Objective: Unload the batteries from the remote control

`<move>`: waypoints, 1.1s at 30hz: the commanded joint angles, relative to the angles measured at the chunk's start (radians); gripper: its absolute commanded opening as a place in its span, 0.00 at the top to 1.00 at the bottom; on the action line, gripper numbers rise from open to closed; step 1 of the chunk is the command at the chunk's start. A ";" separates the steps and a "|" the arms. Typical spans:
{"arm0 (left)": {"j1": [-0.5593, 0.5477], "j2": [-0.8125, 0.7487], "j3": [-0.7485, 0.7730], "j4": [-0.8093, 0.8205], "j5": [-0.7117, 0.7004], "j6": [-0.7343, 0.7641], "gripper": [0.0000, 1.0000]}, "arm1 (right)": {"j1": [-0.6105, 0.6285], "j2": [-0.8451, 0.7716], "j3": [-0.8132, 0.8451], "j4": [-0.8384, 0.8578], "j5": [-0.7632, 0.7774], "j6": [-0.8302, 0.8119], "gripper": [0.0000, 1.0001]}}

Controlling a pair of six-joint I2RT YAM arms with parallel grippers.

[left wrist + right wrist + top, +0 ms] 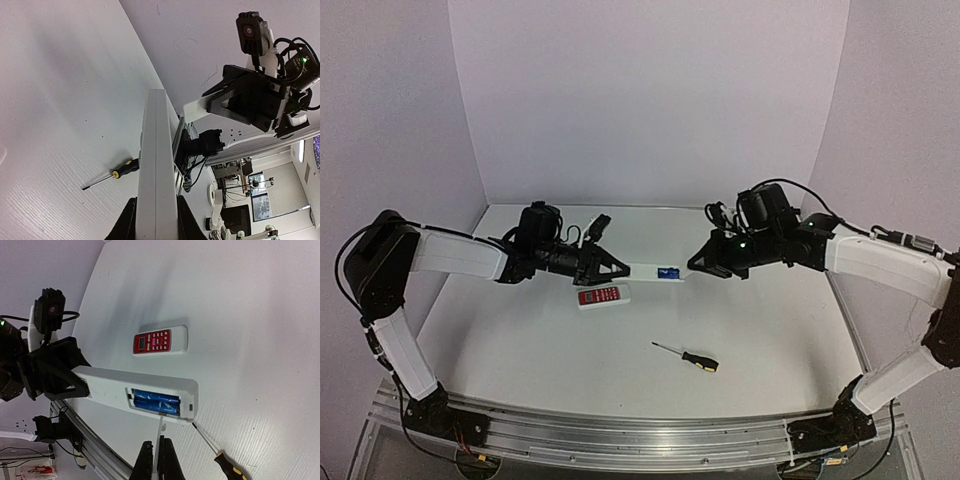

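Top: left hand (618, 268) grasps the remote (650, 271) above the surface (540, 340), batteries (668, 272) showing; right hand (698, 264) is at its far end. Left wrist: the remote is pinched by its edges. Right wrist: both batteries sit in the open bay, and the right hand is clenched on a thin white cover (160, 432).

two batteries (155, 402), one white remote (112, 387), one red remote (160, 341), one screwdriver (688, 356), one cover (160, 432)

Robotics lab: a left arm (450, 255) and a right arm (880, 265) stand bolted to an aluminium rail (620, 435) at a white table (520, 340), boxed in by plain screens (650, 100). Beyond lies a room (245, 200) cluttered with equipment under a strip light (302, 150).
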 commanded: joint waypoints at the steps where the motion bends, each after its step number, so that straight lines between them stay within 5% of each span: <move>1: 0.032 0.122 0.100 -0.042 0.054 0.078 1.00 | -0.090 -0.092 -0.075 -0.019 -0.074 0.055 1.00; 13: 0.055 0.407 0.318 -0.128 0.123 0.119 1.00 | -0.286 0.024 -0.295 0.104 -0.275 0.138 1.00; 33: -0.003 0.627 0.518 -0.196 0.151 0.099 0.95 | -0.371 0.060 -0.480 0.182 -0.369 0.170 0.94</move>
